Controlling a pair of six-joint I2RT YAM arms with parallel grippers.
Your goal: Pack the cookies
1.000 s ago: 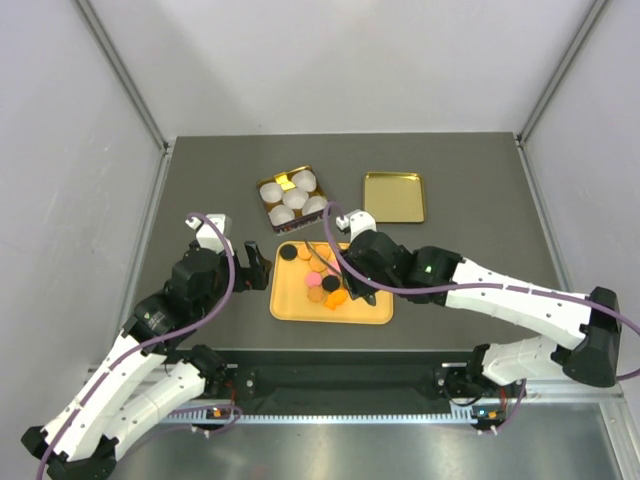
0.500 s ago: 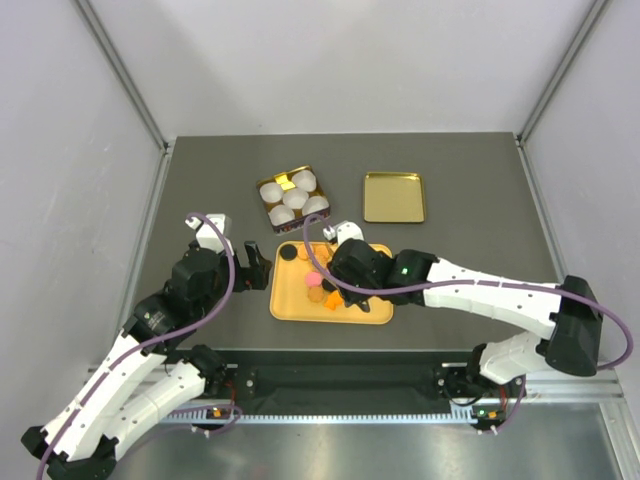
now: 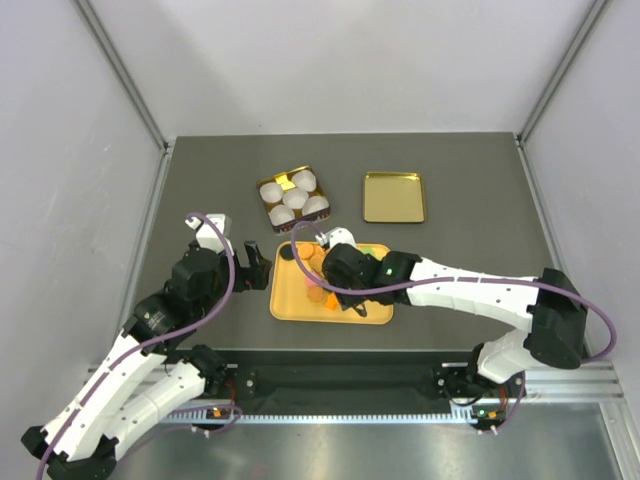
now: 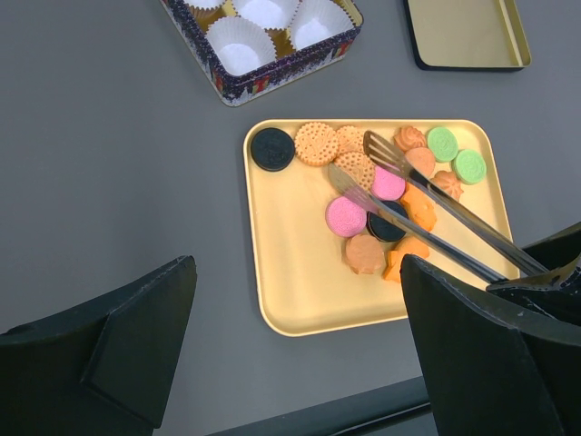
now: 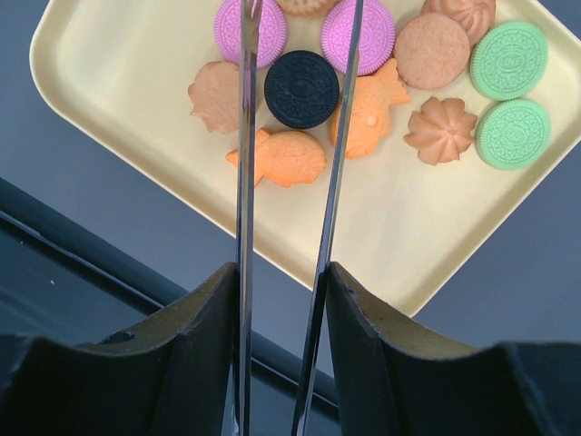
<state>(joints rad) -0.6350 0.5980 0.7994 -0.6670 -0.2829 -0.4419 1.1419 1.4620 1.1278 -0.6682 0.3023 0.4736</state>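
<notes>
The cookies lie on a yellow tray: orange, pink, green and black discs, also seen in the right wrist view and from the top. My right gripper is shut on metal tongs and hovers over the tray. The tongs' arms stand apart on either side of a black cookie, and their tips reach the biscuits at the tray's far side. My left gripper is open and empty, just left of the tray.
A tin with several white paper cups stands behind the tray. A gold lid lies at the back right. A black rail runs along the table's near edge.
My right arm has come down over the tray, lowering the tongs toward the cookies. The left arm has not moved.
</notes>
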